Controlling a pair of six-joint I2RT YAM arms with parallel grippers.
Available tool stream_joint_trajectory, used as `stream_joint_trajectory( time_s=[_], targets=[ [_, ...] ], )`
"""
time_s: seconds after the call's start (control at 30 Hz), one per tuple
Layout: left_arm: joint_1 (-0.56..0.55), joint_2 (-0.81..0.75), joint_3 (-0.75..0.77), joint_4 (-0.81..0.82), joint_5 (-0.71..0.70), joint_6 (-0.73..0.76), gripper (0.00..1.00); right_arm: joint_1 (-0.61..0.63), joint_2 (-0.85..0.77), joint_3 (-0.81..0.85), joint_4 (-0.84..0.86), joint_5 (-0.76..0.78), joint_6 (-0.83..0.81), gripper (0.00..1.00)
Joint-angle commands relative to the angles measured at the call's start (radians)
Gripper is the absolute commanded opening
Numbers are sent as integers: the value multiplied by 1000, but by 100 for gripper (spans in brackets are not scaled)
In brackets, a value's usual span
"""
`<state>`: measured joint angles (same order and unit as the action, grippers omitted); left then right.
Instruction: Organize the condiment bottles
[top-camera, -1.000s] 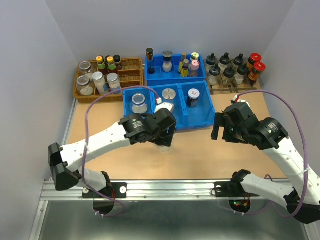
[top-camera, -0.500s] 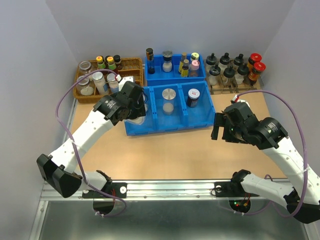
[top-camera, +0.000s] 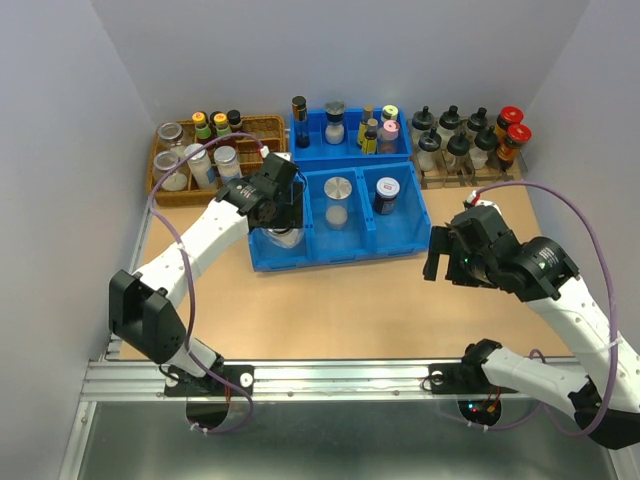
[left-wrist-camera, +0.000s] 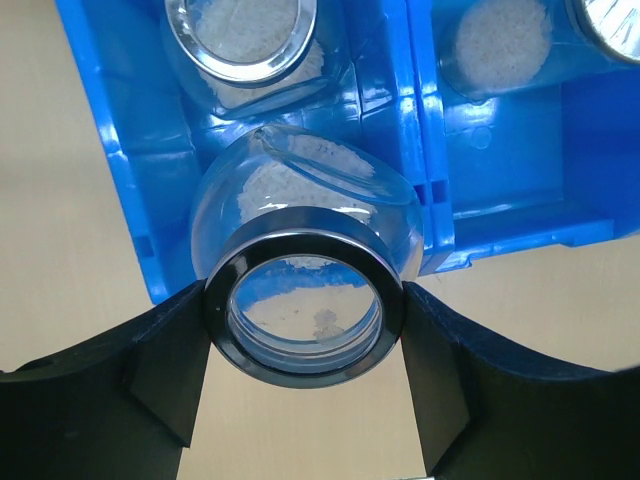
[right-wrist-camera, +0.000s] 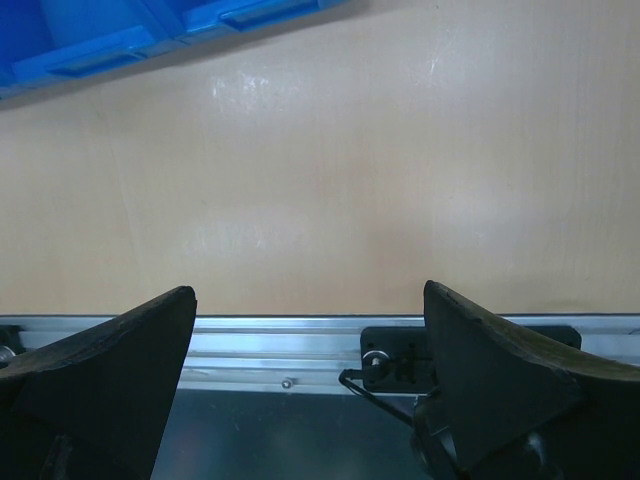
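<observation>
My left gripper (top-camera: 281, 220) is shut on a clear jar with a metal rim (left-wrist-camera: 305, 310). It holds the jar tilted over the front wall of the left compartment of the blue tray (top-camera: 400, 240), the jar's body leaning into the compartment. In the left wrist view the black fingers (left-wrist-camera: 165, 360) press the rim from both sides. A second clear jar (left-wrist-camera: 240, 40) stands deeper in that compartment. The silver-lidded jar (top-camera: 338, 192) sits in the middle compartment and the dark jar (top-camera: 386, 195) in the right one. My right gripper (top-camera: 438, 256) is open and empty above the table, right of the tray.
A wicker basket (top-camera: 262, 124) with jars and slim bottles stands at the back left. A second blue tray (top-camera: 312, 152) with bottles is behind the first. A rack of black-nozzled bottles (top-camera: 455, 140) and red-capped bottles (top-camera: 512, 125) is at the back right. A metal rail (right-wrist-camera: 250, 335) runs along the near edge.
My left arm carried the clear jar from the table in front of the tray back and left, to the tray's left compartment. The right arm has not moved.
</observation>
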<state>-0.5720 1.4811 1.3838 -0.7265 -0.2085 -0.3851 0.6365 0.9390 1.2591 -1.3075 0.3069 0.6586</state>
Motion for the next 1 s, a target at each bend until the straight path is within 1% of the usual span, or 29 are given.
stream_joint_trajectory(
  time_s=[0.0, 0.37, 0.57, 0.73, 0.77, 0.8, 0.87, 0.9, 0.97],
  targets=[
    [9, -1, -12, 67, 3, 22, 0, 5, -22, -30, 4, 15, -8, 100],
    [49, 99, -66, 130, -34, -60, 0, 5, -32, -52, 16, 0, -8, 100],
    [58, 183, -23, 130, -38, -100, 0, 5, -37, -55, 19, -5, -10, 100],
    [63, 217, 17, 121, -45, -146, 0, 5, -39, -56, 19, -6, -8, 100],
    [64, 222, 21, 116, -45, -150, 4, 5, -39, -56, 19, -6, -8, 100],
    [66, 229, 26, 113, -45, -153, 21, 5, -39, -55, 20, -8, -8, 100],
    [67, 243, 40, 95, -42, -159, 36, 5, -39, -55, 19, -6, -10, 100],
    [67, 245, 43, 88, -40, -164, 50, 5, -39, -55, 19, -5, -10, 100],
    [67, 242, 44, 75, -37, -173, 61, 5, -39, -56, 20, -2, -10, 100]
  ],
)
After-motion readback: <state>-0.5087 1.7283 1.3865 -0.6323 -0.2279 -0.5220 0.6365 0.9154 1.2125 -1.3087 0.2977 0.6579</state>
